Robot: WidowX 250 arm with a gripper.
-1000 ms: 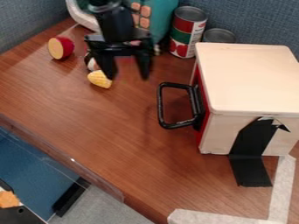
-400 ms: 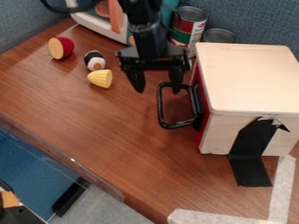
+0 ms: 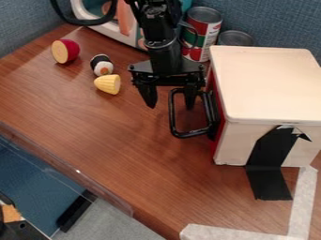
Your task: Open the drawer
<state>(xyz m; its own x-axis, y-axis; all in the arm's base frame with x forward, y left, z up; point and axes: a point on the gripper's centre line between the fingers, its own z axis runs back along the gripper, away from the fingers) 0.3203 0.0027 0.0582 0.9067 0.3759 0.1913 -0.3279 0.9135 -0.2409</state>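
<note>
hanging empty and widely spread, gripper [image 3: 170, 107] over brown tabletop [image 3: 106, 131], blue partition [image 3: 276, 23] behind

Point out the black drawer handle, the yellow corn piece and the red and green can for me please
Black drawer handle [image 3: 171, 115], camera view: on its outer bar.
Yellow corn piece [image 3: 106, 84], camera view: on its ridged side.
Red and green can [image 3: 203, 42], camera view: on its side.

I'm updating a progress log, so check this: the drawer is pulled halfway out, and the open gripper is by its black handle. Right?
Not quite: the camera view shows the drawer shut, its red front against the wooden box. The open gripper is by its black handle.
</note>
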